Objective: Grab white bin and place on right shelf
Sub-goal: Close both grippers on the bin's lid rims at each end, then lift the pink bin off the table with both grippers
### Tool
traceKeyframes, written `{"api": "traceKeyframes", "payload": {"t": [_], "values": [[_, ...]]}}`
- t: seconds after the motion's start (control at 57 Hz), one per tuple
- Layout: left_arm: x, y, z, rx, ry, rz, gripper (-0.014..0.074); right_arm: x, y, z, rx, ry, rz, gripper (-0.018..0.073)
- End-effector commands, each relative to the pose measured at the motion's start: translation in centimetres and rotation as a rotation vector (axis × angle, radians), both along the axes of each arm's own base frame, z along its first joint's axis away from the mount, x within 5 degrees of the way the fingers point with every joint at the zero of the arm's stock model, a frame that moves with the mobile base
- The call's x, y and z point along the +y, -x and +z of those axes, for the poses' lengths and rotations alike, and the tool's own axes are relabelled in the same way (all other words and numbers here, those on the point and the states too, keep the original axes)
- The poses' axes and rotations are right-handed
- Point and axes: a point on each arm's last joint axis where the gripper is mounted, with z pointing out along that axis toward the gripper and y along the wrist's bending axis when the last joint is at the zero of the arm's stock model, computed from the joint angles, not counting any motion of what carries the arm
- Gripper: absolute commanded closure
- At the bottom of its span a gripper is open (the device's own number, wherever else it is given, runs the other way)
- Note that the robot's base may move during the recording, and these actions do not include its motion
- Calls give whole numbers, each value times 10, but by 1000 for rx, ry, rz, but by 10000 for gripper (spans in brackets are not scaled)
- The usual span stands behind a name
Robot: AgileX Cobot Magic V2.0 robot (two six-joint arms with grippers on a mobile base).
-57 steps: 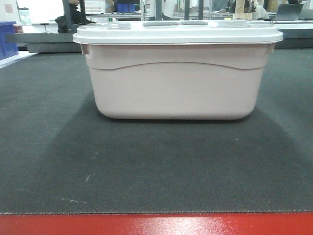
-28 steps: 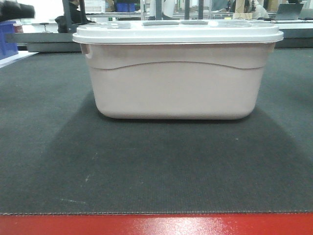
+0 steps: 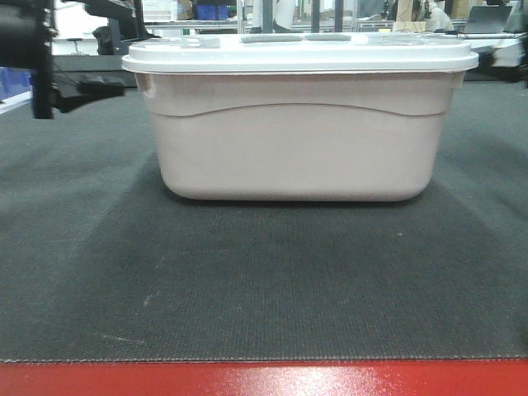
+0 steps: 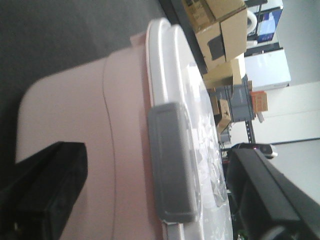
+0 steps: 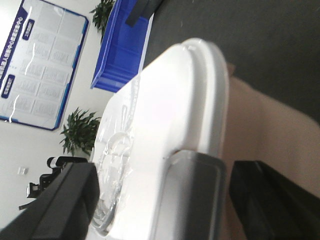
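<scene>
The white bin (image 3: pixel 301 140), a pale pinkish tub with a flat white lid, stands in the middle of the dark mat. My left gripper (image 3: pixel 103 49) is open just off the bin's left end. In the left wrist view (image 4: pixel 160 200) its jaws stand one beside the bin's wall (image 4: pixel 75 115) and one above the lid, with the grey latch (image 4: pixel 170 160) between them. My right gripper (image 5: pixel 165 202) is open at the bin's other end (image 5: pixel 170 105), and its jaws straddle the grey latch (image 5: pixel 195 200) without touching it. The right shelf is out of view.
The dark mat (image 3: pixel 264 280) covers a table with a red front edge (image 3: pixel 264 379). A blue open bin (image 5: pixel 122 50) stands beyond the white bin and shows at the far left in the front view (image 3: pixel 12 78). Cardboard boxes (image 4: pixel 220 30) are stacked behind.
My left arm has come into the front view at the top left and moved toward the bin's left end. The bin has not moved.
</scene>
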Motion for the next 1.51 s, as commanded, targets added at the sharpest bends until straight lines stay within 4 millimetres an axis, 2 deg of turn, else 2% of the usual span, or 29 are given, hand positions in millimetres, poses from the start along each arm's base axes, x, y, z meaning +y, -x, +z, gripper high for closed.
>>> {"api": "traceKeyframes", "payload": {"t": [0.0,0.193,0.281,0.491,0.561,0.649,0.877,1.035,1.158,1.316,1.491], "values": [[-9,1,43,-125,146,21,124,12,2,36,-132,-63,15,-75],[-25,2,46,-131,147,-5,124,17,0,34,-134,-42,5,-70],[-29,1,47,-133,141,-6,124,17,-1,34,-134,-41,3,-23],[-31,1,47,-132,139,-8,137,18,1,35,-138,-49,22,263],[-31,1,47,-132,139,-8,200,18,1,35,-140,-53,30,387],[-32,1,47,-133,140,-9,344,19,2,36,-143,-59,42,501],[-34,6,51,-151,175,-66,735,22,6,39,-159,-88,90,499],[-35,8,56,-173,194,-98,713,23,8,48,-197,-171,116,499],[-37,9,73,-241,230,-164,713,23,11,59,-246,-253,130,499],[-39,15,109,-368,263,-246,713,25,22,80,-301,-243,134,499],[-38,32,152,-493,250,-255,713,31,47,119,-404,-215,152,499]]}}
